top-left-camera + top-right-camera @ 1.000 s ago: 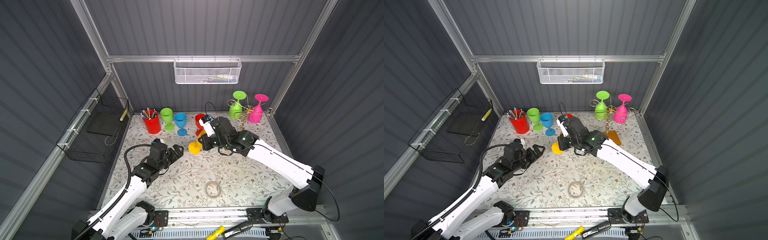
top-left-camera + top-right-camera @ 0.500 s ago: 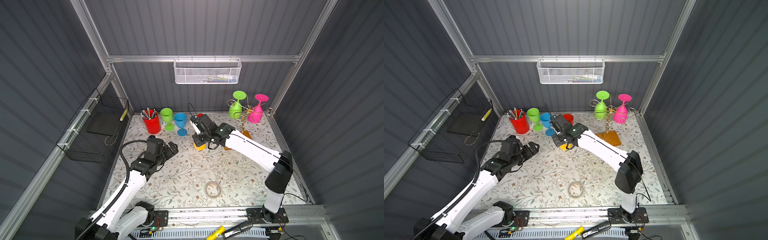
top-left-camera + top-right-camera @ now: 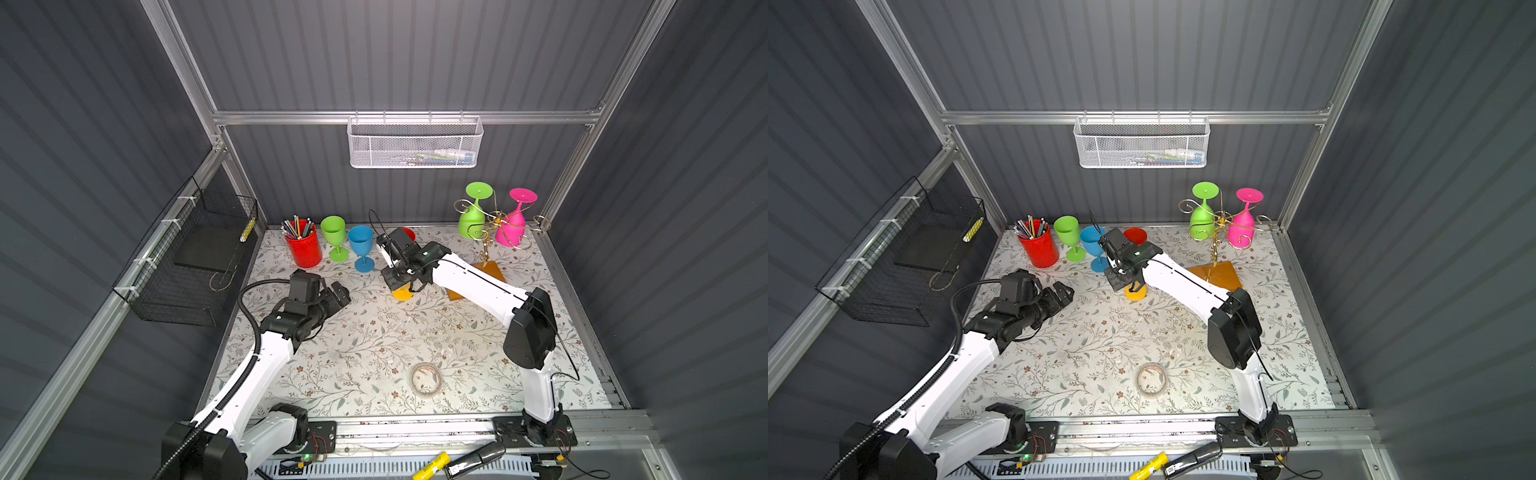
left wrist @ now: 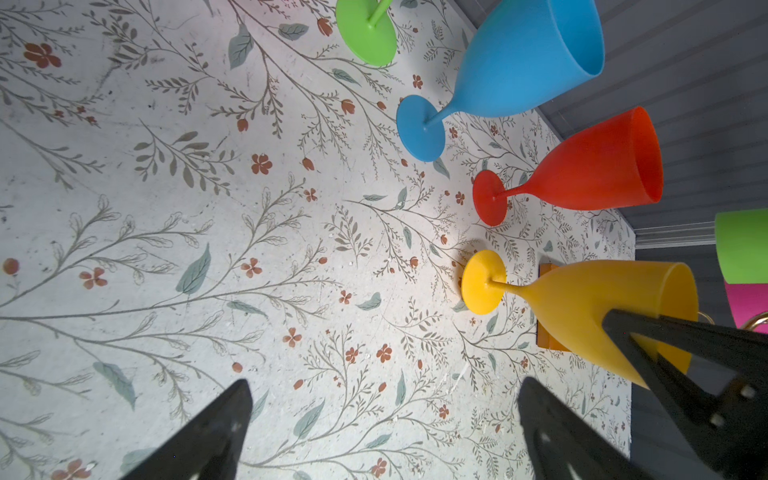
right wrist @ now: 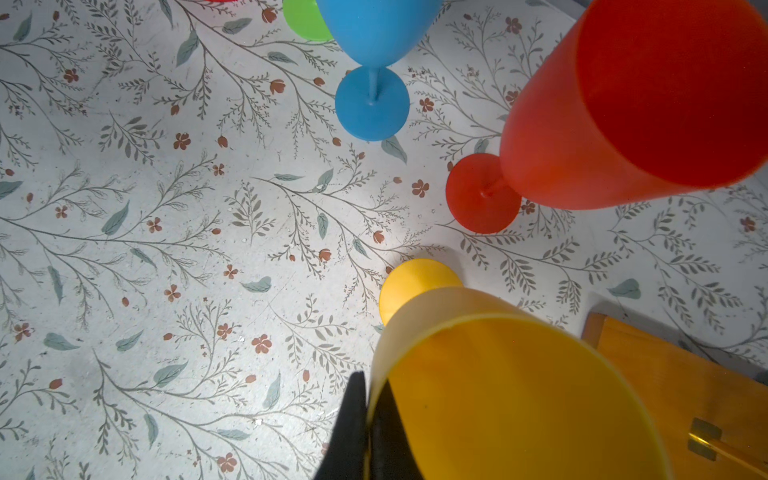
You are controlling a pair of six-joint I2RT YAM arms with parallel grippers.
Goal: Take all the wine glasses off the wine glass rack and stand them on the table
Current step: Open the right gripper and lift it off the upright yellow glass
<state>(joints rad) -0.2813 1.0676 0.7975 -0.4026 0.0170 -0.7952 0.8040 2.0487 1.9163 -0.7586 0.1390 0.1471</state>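
Floral mat (image 3: 374, 353): right hand (image 5: 368, 395) pinches yellow glass (image 5: 498, 395) (left hand (image 4: 386, 388) wide).

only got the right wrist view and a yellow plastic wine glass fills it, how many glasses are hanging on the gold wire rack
Observer: Two. A green plastic wine glass and a pink plastic wine glass hang upside down on the gold wire wine glass rack.
Operator: and my other arm
Observer: The left gripper is open and empty, over the floral mat, left of the yellow plastic wine glass in both top views.
Operator: anything lying nearer the arm bases
Observer: A clear tape roll lies flat on the mat, touching neither arm.
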